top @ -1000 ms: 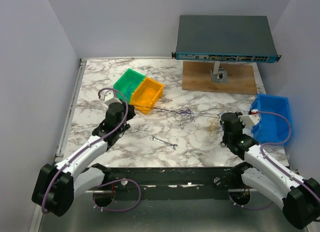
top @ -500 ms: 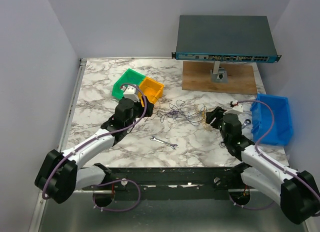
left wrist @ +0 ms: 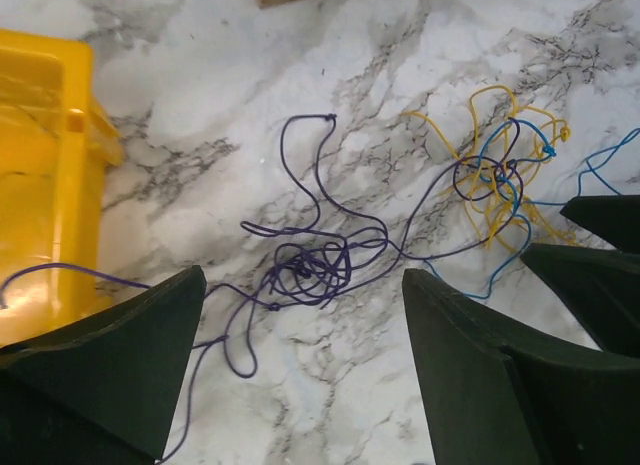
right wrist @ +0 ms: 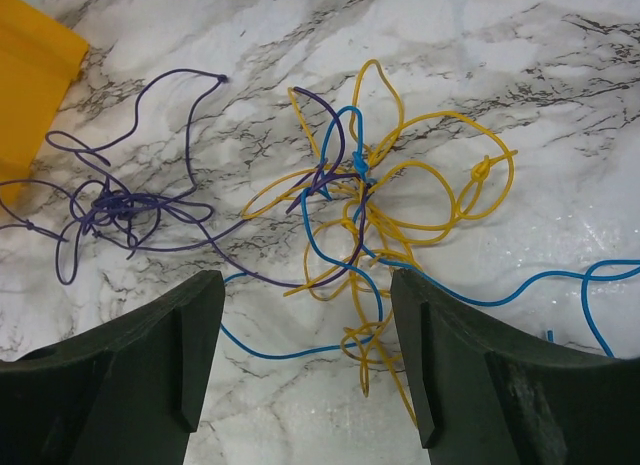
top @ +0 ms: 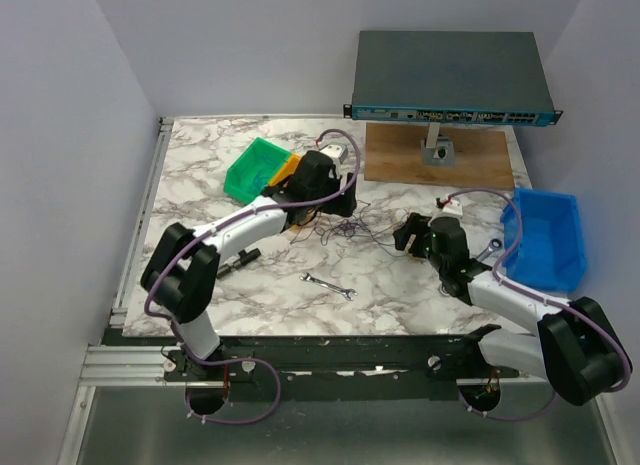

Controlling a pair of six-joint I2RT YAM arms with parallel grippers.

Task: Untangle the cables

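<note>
A: Cables (top: 350,225), where are they found?
B: Slack on the table (top: 200,185), between the left gripper (left wrist: 300,315) and right gripper (right wrist: 305,305), both held spread and empty.
A: Which step is judged in hand?
B: Grasping. The purple strand (left wrist: 310,265) and yellow-blue knot (right wrist: 370,205) must be pinched separately, then drawn apart.

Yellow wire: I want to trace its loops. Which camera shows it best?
Right wrist: the yellow wire fills the centre, its loops and knot sharp. The left wrist view shows it small in the upper right; from the top it is only a faint tangle.
</note>
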